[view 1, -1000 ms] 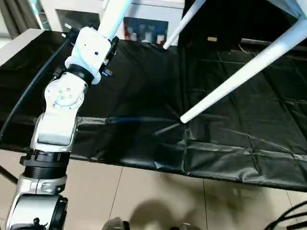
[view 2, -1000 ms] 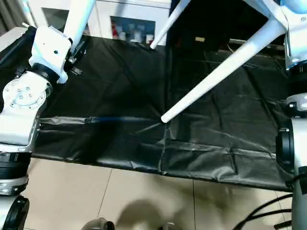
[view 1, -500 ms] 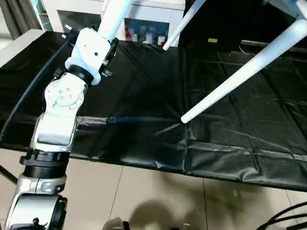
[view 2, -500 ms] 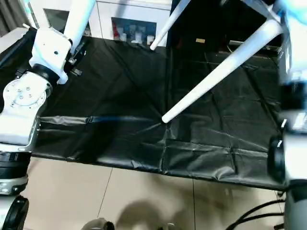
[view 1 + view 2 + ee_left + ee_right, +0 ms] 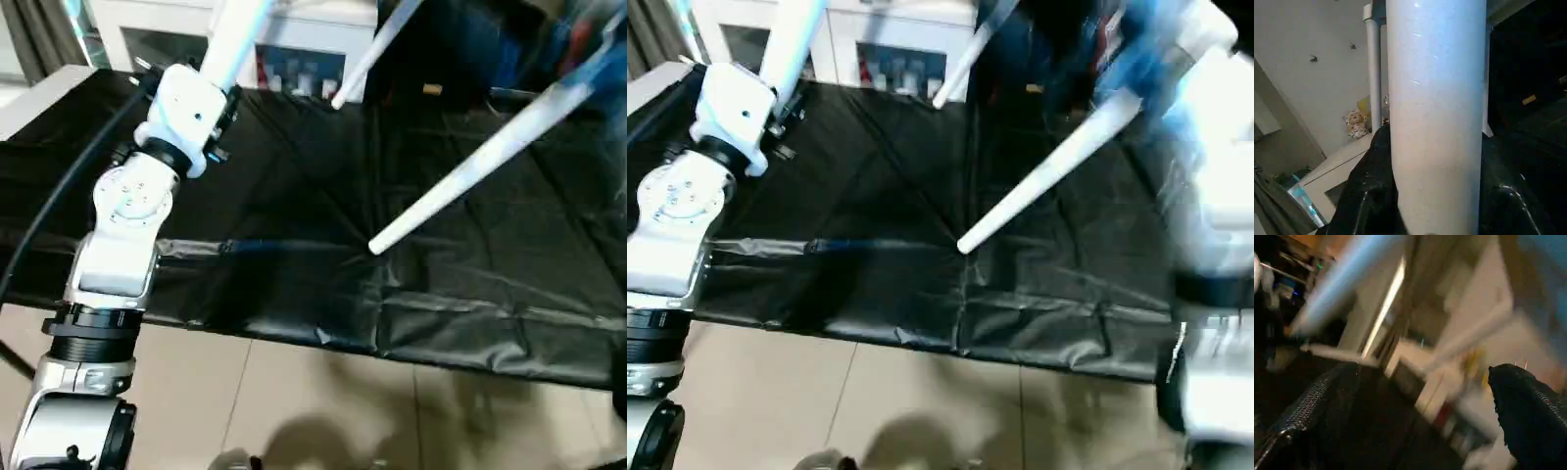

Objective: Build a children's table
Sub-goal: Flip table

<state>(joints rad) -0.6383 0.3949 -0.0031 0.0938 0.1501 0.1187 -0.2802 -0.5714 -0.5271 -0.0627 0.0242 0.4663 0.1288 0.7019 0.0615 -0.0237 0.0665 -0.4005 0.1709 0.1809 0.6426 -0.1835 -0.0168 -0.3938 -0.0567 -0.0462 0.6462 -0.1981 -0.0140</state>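
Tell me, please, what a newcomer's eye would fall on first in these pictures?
Probably the long white table leg, slanting down over the black sheet, its tip near the middle. Next, the robot's left arm at the left, where another white leg stands between the left gripper's fingers.

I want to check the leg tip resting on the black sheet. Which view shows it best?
The left eye view: the long leg's tip sits sharp against the black sheet. The right eye view shows it too, its upper part blurred. The left wrist view shows another leg close up.
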